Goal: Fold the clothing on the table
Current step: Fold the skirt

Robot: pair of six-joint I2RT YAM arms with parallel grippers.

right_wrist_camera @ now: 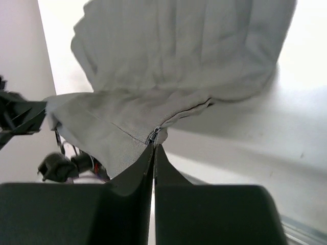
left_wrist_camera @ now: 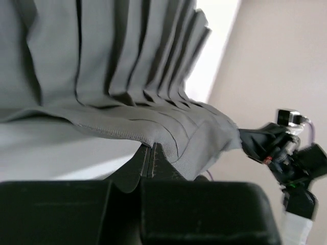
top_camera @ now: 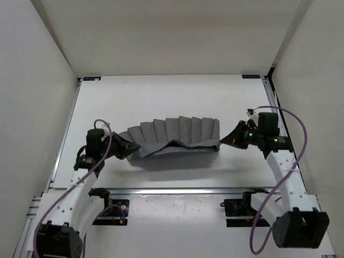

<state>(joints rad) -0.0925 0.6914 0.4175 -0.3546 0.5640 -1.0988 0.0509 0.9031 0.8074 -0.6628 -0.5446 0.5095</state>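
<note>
Pinching opposite ends of the near hem, the left claw (top_camera: 130, 147) and right claw (top_camera: 223, 141) are both clamped shut on the clothing (top_camera: 174, 133), which is stretched between them. Its long axis runs left to right across the middle of the desk (top_camera: 161, 97), with the pleats fanning toward the far edge.

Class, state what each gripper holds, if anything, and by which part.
Both hold the pleated grey fabric garment: left gripper and right gripper each pinch its hemmed edge, at opposite ends.
</note>
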